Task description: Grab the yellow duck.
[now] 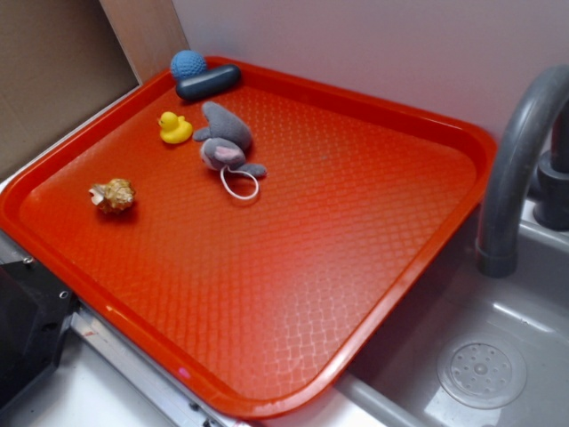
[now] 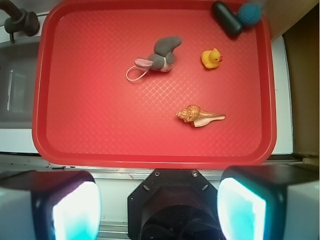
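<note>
The yellow duck (image 1: pixel 174 128) sits upright on the red tray (image 1: pixel 400 294) near its far left corner, its orange beak showing in the wrist view (image 2: pixel 211 58). My gripper (image 2: pixel 160 200) is open, its two pale fingers (image 2: pixel 75 210) spread wide with nothing between them. It hangs high above the tray's near edge (image 2: pixel 150 161), far from the duck, which lies ahead and to the right in the wrist view. The exterior view does not show the gripper.
A grey plush toy (image 1: pixel 226 142) with a white loop lies right beside the duck. A tan shell (image 1: pixel 113 195) lies nearer the left rim. A blue ball (image 1: pixel 188 64) and a dark oblong (image 1: pixel 207 82) sit in the far corner. A grey faucet (image 1: pixel 516 160) and sink (image 1: pixel 498 356) stand to the right.
</note>
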`<state>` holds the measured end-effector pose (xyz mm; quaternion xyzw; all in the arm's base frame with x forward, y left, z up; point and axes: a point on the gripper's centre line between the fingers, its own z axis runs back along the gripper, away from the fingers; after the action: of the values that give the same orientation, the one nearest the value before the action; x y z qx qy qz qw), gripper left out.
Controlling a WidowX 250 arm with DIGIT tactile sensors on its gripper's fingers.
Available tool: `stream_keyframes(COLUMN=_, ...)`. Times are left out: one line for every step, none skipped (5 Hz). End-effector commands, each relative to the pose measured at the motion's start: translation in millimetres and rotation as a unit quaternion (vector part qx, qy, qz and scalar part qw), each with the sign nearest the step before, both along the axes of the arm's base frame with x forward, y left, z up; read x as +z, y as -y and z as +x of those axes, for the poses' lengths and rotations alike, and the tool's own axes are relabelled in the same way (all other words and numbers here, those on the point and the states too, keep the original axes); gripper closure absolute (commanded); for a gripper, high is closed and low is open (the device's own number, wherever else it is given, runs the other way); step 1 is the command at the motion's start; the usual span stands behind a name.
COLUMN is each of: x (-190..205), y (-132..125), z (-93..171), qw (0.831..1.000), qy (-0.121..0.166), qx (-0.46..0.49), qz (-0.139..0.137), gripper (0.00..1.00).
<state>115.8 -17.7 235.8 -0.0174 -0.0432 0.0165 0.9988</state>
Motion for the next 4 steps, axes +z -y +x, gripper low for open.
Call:
stream_keyframes(x=0.0, y=0.0, z=0.0, qw=1.000, qy=0.000, qx=0.000, qz=0.000, gripper=0.00)
stream_keyframes(x=-12.6, y=-14.6, z=11.5, qw=0.992, qy=0.016, qx=0.124, qz=-0.030, gripper=0.00)
stream_keyframes(x=-24.9, y=-26.5, z=21.2, qw=0.967, qy=0.030, qx=0.247, qz=-0.055, gripper=0.00)
stream_keyframes(x=-48.9, y=-52.9, z=43.6, qw=0.926, qy=0.090, qx=0.361, qz=-0.064, gripper=0.00)
